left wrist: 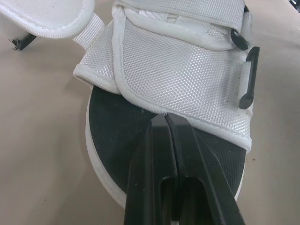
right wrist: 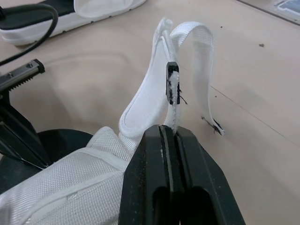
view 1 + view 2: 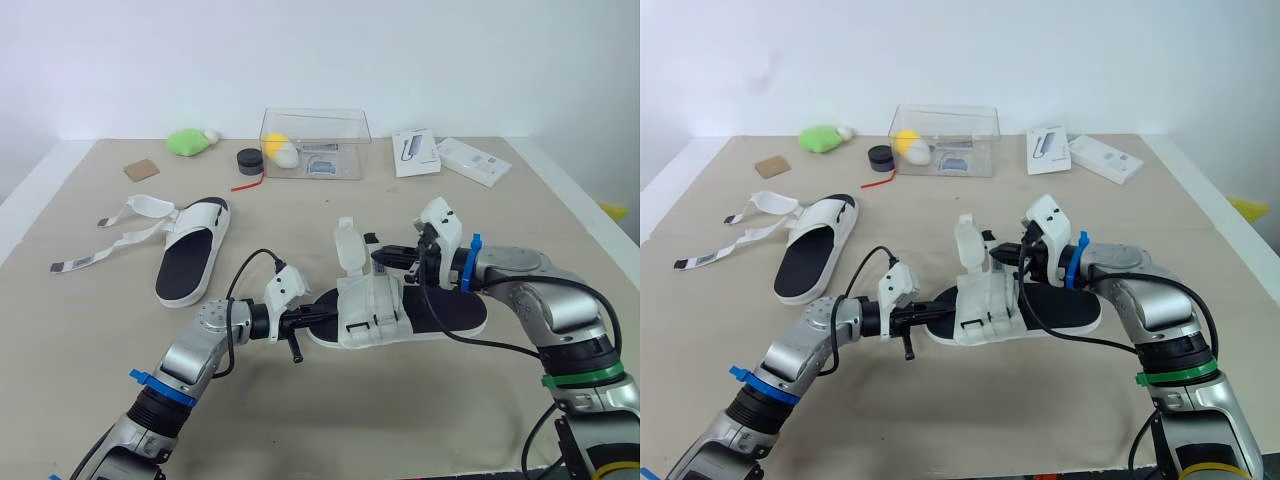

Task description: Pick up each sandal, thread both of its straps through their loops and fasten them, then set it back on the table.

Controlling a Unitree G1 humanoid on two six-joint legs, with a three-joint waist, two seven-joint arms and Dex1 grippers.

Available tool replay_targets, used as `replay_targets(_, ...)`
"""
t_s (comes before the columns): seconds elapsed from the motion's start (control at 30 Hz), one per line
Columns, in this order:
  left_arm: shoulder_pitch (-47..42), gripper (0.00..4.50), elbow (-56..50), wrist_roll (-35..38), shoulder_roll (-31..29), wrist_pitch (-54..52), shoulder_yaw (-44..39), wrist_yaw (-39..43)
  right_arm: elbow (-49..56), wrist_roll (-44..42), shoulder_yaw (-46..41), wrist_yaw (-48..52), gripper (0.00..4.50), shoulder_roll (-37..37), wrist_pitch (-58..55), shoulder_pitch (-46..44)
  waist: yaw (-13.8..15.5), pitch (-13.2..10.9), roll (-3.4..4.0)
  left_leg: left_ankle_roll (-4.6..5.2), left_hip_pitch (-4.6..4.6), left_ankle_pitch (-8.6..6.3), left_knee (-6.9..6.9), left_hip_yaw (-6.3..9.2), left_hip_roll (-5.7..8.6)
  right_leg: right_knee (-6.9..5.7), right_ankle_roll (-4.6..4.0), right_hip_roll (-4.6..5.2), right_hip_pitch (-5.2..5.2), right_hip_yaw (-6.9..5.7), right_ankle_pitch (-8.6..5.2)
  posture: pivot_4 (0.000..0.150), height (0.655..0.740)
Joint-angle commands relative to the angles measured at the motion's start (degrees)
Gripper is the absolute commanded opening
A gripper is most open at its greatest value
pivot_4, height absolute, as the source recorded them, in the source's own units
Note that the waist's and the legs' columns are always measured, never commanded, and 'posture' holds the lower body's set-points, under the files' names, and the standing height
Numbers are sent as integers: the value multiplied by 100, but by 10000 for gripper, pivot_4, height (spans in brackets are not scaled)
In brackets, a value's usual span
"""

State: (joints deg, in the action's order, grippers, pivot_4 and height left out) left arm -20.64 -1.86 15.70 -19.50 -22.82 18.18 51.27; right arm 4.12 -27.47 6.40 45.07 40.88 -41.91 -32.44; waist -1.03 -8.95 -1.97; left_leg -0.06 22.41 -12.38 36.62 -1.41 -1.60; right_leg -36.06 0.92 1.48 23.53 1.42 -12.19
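Note:
A white sandal with a black footbed lies mid-table between my two grippers. My left gripper is shut, its tips resting on the footbed at the toe-side edge of the white upper. My right gripper is shut on a thin white strap with a black tip, held just above the sandal. A wider strap flap stands upright beside it. The second sandal lies to the left on the table, its loose straps trailing outward.
At the back stand a clear plastic box, a green plush, a black round object, a brown card and two white boxes. Black cables loop beside both wrists.

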Motion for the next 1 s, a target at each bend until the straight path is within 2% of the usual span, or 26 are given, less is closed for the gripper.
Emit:
replay_targets(0.03, 142, 0, 230, -208, -83, -194, 205, 5, -209, 482, -1, -157, 11916, 67, 178, -16, 0, 0, 0, 0, 0, 0, 0, 0, 0, 1, 0, 0, 0, -1, 0, 1500, 7400)
replay_targets(0.23, 109, 0, 272, -217, -55, -189, 201, 8, -311, 732, 35, -48, 31930, 67, 336, -19, 2, 0, 0, 0, 3, 0, -7, -1, 1, 2, -2, 0, 4, -1, -3, 1500, 7400)
replay_targets(0.27, 112, 0, 270, -220, -54, -188, 200, 10, -317, 816, 68, -21, 38544, 90, 436, -16, 2, 0, 0, 1, 4, -1, -8, 0, 1, 3, -1, 0, 4, -1, -5, 1500, 7400)
replay_targets(0.33, 112, 0, 271, -222, -52, -186, 197, 13, -346, 933, 105, 16, 43244, 114, 578, -29, 2, 0, 0, 2, 5, -2, -9, -1, 1, 3, -1, 0, 4, -1, -7, 1500, 7400)
replay_targets(0.47, 88, 0, 297, -224, -42, -184, 187, 9, -710, 1065, -56, 2, 43244, 7, 791, -418, 1, 0, 0, 3, 5, -3, -9, -1, 1, 3, 0, 0, 5, -1, -7, 1500, 7400)
replay_targets(0.53, 82, 0, 314, -227, -36, -176, 187, 6, -929, 749, -349, -43, 43244, -209, 411, -847, -3, -2, 1, 3, 6, -3, -9, 0, 2, 3, -1, 0, 5, -2, -7, 1500, 7400)
replay_targets(0.63, 78, 0, 344, -233, -26, -160, 183, 2, -1442, -82, -1017, -312, 43244, -649, -1083, -1624, -11, -8, 10, 4, 5, -2, -7, -6, 2, 3, 4, 1, 9, 4, -3, 1500, 7400)
replay_targets(0.7, 72, 0, 359, -237, -16, -155, 179, -6, -2039, -702, -1651, -498, 43244, -930, -2654, -2218, -3, -8, 13, 4, 10, -2, -7, -2, -2, 1, -1, -2, 10, -2, -3, 1500, 7400)
replay_targets(0.8, 80, 0, 342, -241, -10, -158, 178, -22, -2747, -1054, -2405, -794, 43244, -1235, -4172, -2718, 14, -6, 14, 4, 25, -2, -8, -4, -5, 1, -4, 3, 18, -3, 0, 1500, 7400)
replay_targets(0.9, 95, 0, 321, -243, -12, -164, 171, -33, -2927, -1173, -2763, -1003, 43244, -1387, -4973, -2916, 14, -5, 18, 7, 47, -4, -8, -2, 1, 2, -4, 11, 34, -9, -4, 1500, 7400)
replay_targets(1.0, 100, 0, 319, -240, -24, -170, 155, -30, -3166, -1537, -2687, -1378, 43244, -1488, -5059, -2937, 7, -1, 25, 10, 70, -2, -5, -8, 5, 0, 17, 10, 57, 1, 11, 1500, 7400)
